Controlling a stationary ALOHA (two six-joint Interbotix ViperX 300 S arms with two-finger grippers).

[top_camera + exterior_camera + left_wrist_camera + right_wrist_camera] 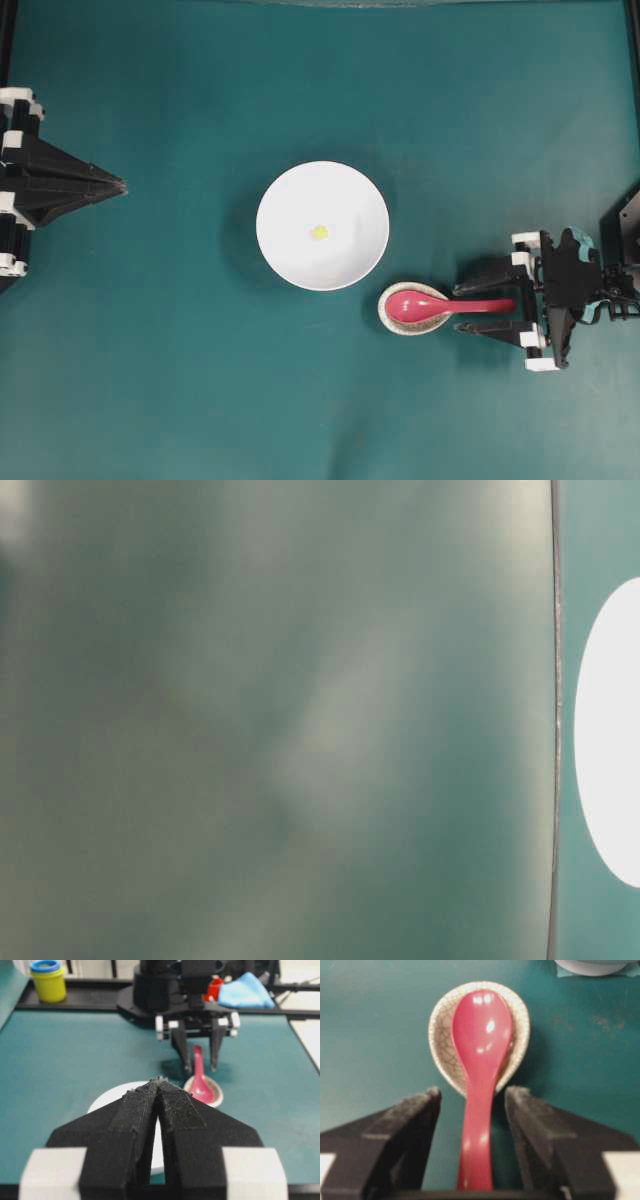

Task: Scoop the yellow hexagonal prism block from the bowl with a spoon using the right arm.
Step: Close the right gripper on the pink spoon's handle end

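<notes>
The yellow hexagonal prism block (319, 232) lies near the middle of the white bowl (290, 205) at the table's centre. Just right of the bowl, the pink-red spoon (430, 306) rests with its scoop in a small speckled oval rest (386, 311), handle pointing right. My right gripper (472, 309) is open, its two fingers straddling the spoon's handle (476, 1145) with a gap on each side. In the left wrist view the spoon (200, 1085) and the bowl's rim (107, 1097) show beyond my left gripper (159, 1081), which is shut and empty at the far left (118, 185).
The speckled rest (442, 1035) sits close to the bowl's lower right edge. A yellow cup with a blue rim (47, 980), a red item (215, 987) and a blue cloth (245, 992) stand off the mat behind the right arm. The table-level view is blurred.
</notes>
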